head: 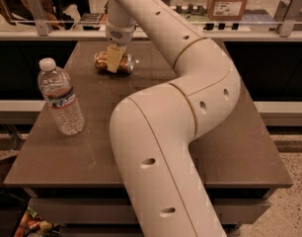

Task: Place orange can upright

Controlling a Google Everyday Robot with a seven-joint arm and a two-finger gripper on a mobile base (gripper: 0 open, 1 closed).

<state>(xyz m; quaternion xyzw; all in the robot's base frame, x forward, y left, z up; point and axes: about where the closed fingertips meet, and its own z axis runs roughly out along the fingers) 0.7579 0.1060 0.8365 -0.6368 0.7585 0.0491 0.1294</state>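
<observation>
The orange can [122, 63] lies on its side at the far left of the brown table [92, 137], its silver end facing right. My gripper [113, 59] hangs straight down over the can from the far end of my white arm [190, 83]. Its pale fingers [113, 58] reach down across the can's middle and cover part of it. The can rests on the table top.
A clear plastic water bottle [61, 97] with a white cap stands upright on the table's left side. My arm's large white links cross the middle and near right of the table. A cardboard box [228, 0] sits on a counter behind a rail.
</observation>
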